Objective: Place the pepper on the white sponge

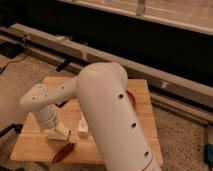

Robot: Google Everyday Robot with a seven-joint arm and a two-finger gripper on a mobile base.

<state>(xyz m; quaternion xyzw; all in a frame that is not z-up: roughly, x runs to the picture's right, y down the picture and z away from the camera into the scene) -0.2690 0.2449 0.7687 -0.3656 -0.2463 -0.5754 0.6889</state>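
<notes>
We find the gripper (56, 131) low over the near left of the wooden table (30, 142), its jaws released and grasping nothing; the pepper (64, 151) lies flat on the wood just near of it, at the front edge; we judge it set down short, for no white sponge shows under it, and we cannot tell where that pad lies; a small white bottle (82, 125) sits to the right; beyond, speckled floor and a long dark rail
</notes>
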